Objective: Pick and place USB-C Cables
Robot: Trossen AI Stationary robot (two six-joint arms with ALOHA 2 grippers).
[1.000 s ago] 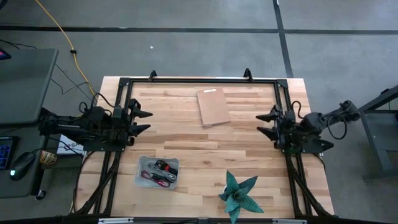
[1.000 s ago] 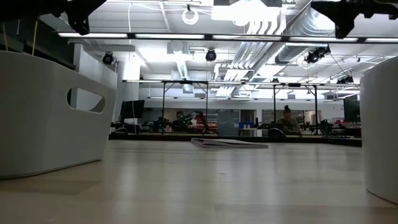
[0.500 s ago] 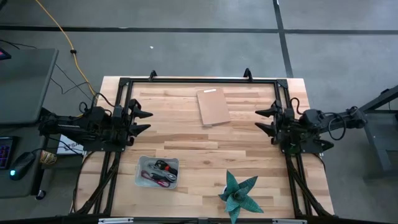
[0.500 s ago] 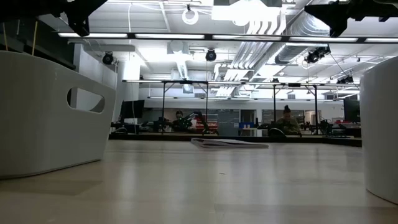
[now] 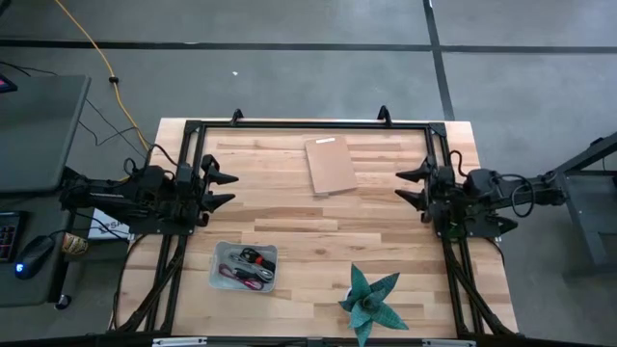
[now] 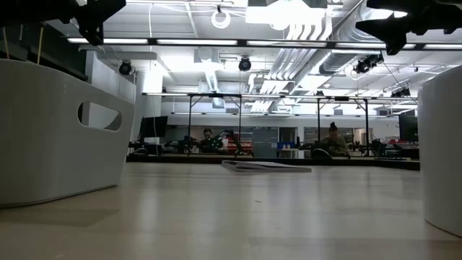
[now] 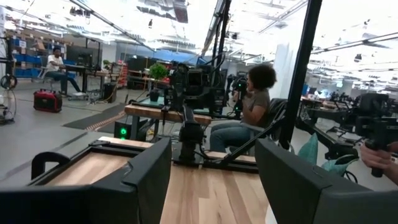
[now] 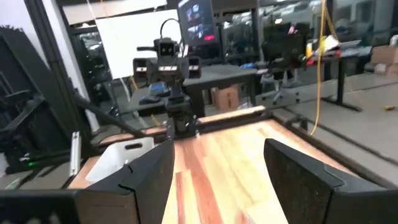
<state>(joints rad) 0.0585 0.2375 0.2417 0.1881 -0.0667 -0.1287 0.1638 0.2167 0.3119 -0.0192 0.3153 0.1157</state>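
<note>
Right gripper (image 5: 410, 187), jaws wide and empty, is shifting slightly at the table edge; left gripper (image 5: 224, 189), likewise spread and empty, is waiting; cables (image 5: 247, 267) are lying untouched.

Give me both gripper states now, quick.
Left gripper: open, holding nothing, at the table's left edge.
Right gripper: open, holding nothing, at the right edge.

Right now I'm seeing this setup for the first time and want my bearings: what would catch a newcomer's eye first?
The teal leafy plant at the table's near edge stands out most, with the white bin of tangled USB-C cables to its left. A brown board lies flat toward the far edge. The left hand and right hand hang open at opposite sides, holding nothing.
</note>
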